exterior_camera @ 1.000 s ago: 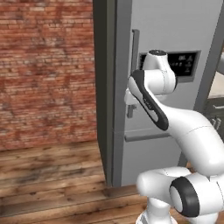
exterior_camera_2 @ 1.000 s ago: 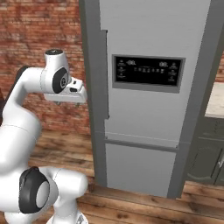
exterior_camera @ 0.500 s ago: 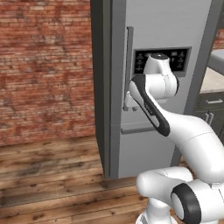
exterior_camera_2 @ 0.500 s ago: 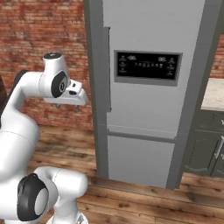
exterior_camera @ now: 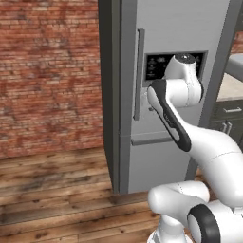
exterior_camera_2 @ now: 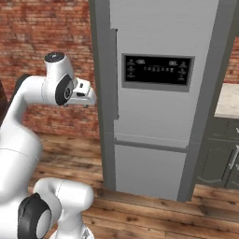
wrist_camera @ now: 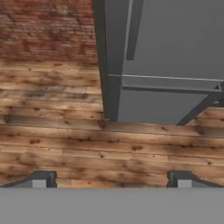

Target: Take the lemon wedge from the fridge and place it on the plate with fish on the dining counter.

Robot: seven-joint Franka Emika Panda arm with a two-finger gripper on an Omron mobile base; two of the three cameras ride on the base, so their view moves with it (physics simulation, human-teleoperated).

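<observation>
1. Since a moment ago, both base views show the fridge [exterior_camera: 171,95] in the same place, so the base has stood still and only the arm has moved.
2. Its door is closed; the long handle [exterior_camera: 138,73] runs beside the black display panel [exterior_camera_2: 158,70].
3. The gripper [wrist_camera: 111,178] has its jaws wide apart and holds nothing, above the wooden floor [wrist_camera: 57,144].
4. The lemon wedge cannot be seen.

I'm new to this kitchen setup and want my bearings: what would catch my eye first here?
The tall grey fridge dominates, door closed, with a black display panel on its upper door and a long vertical handle near its left edge. Beside it runs a red brick wall above a wooden plank floor. The white arm's open tool hovers empty, facing the fridge's base.
</observation>
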